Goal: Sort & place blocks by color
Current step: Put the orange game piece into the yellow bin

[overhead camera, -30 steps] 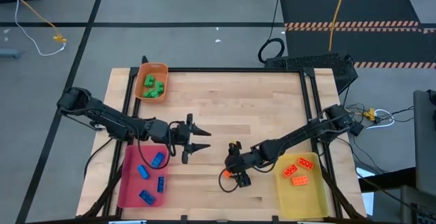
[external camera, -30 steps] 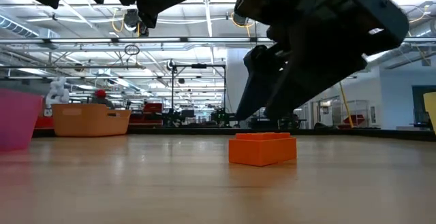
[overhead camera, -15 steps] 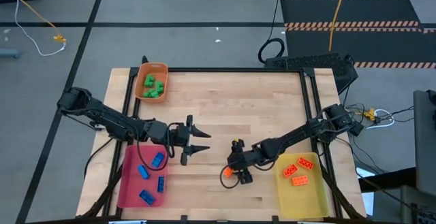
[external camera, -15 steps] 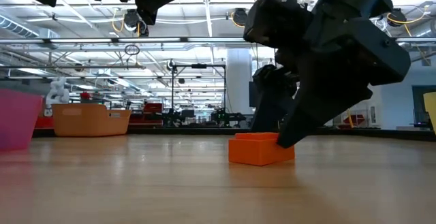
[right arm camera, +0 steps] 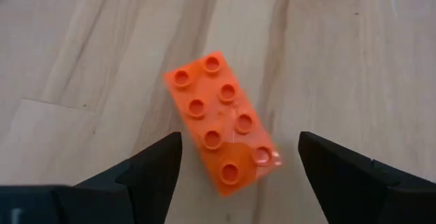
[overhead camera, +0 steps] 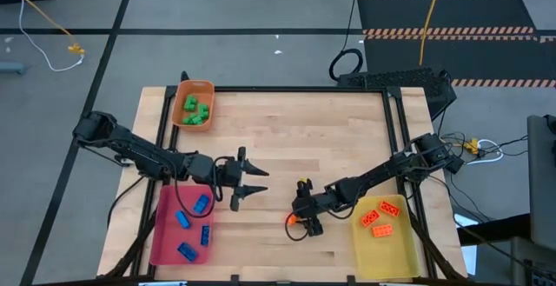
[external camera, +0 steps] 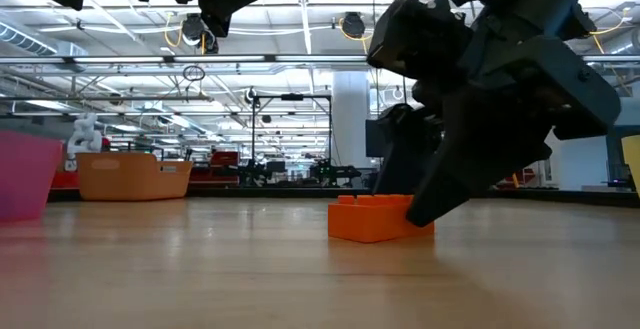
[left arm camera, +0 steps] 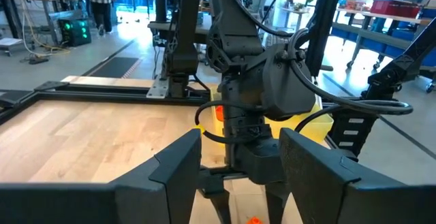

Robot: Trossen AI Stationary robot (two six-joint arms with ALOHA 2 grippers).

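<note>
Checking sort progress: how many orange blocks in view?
4: three orange blocks in the yellow tray, one on the table under the right gripper; its fingers may hide more.

Three trays on desk [overhead camera: 287,138]: one orange tray [overhead camera: 205,88], one pink tray [overhead camera: 165,234], one yellow tray [overhead camera: 387,253].

Green blocks [overhead camera: 195,112]: small heap in orange tray, exact count cannot tell, roughly four.

Blue blocks [overhead camera: 193,228]: four in pink tray.

Orange blocks: three in yellow tray [overhead camera: 377,219], one loose orange block [overhead camera: 293,221] on bare desk; four in all.

Two arms, two end effectors: left end effector [overhead camera: 260,182], right end effector [overhead camera: 303,227].
</note>
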